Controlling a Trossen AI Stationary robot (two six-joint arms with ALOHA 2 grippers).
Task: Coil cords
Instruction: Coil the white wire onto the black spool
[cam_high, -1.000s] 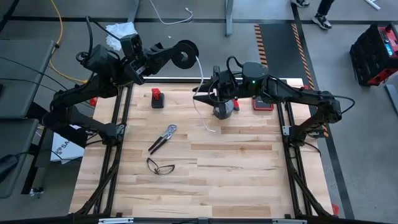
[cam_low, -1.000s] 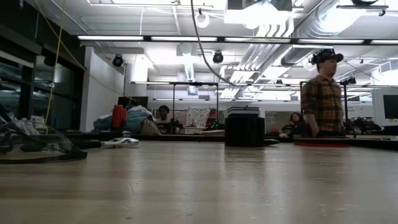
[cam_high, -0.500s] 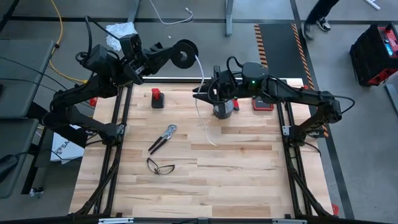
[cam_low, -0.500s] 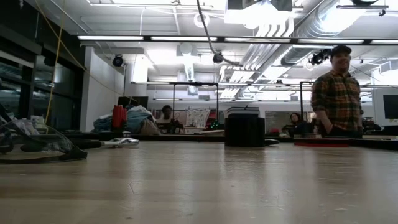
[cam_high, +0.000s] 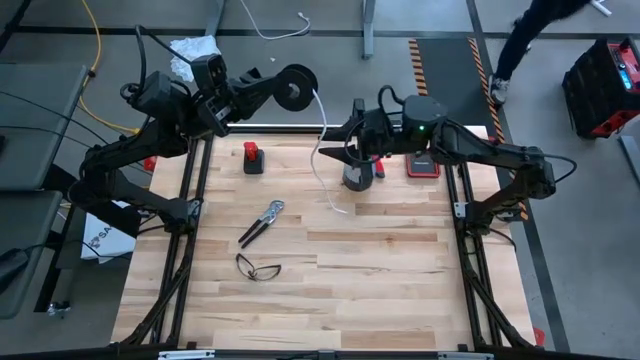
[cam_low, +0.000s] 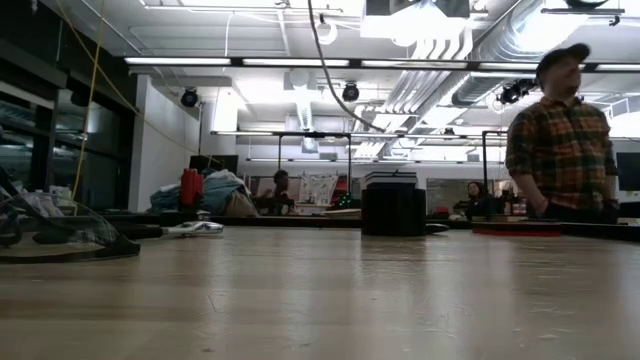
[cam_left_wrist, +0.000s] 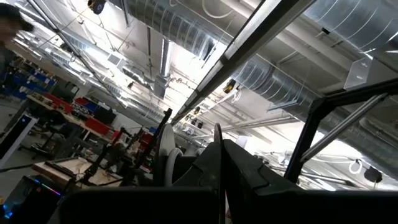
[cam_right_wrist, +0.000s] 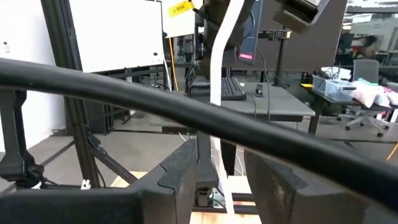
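High view: left gripper (cam_high: 262, 88) is raised past the far-left edge of the table (cam_high: 330, 290), clenched on the black spool (cam_high: 297, 86). White cord (cam_high: 320, 150) runs off the spool, drops toward the table and ends in a loose tail in the air above the wood, approx. mid-table on the far side. Right gripper (cam_high: 325, 155) sits just right of that hanging run, fingers parted around the cord or right beside it; can't tell if they touch it. Grey tape roll (cam_high: 358, 176) is under the right arm; pliers (cam_high: 262, 221) and glasses (cam_high: 258, 267) lie nearer, untouched.

Low view: cord (cam_low: 322, 55) shows only as a thin line curving down from above; neither gripper is visible. A person (cam_low: 560, 140) stands beyond the table, far right.

Left wrist view: spool (cam_left_wrist: 166, 158) edge-on w/ white turns on it, clamped in the closed fingers (cam_left_wrist: 219, 162).

Right wrist view: cord (cam_right_wrist: 219, 81) hangs as a white strip in the gap between the open fingers (cam_right_wrist: 180, 171), not pinched.

Progress, my guess: partway. Some cord is on the spool, but a long free stretch plus the tail hanging above the table are left to wind.
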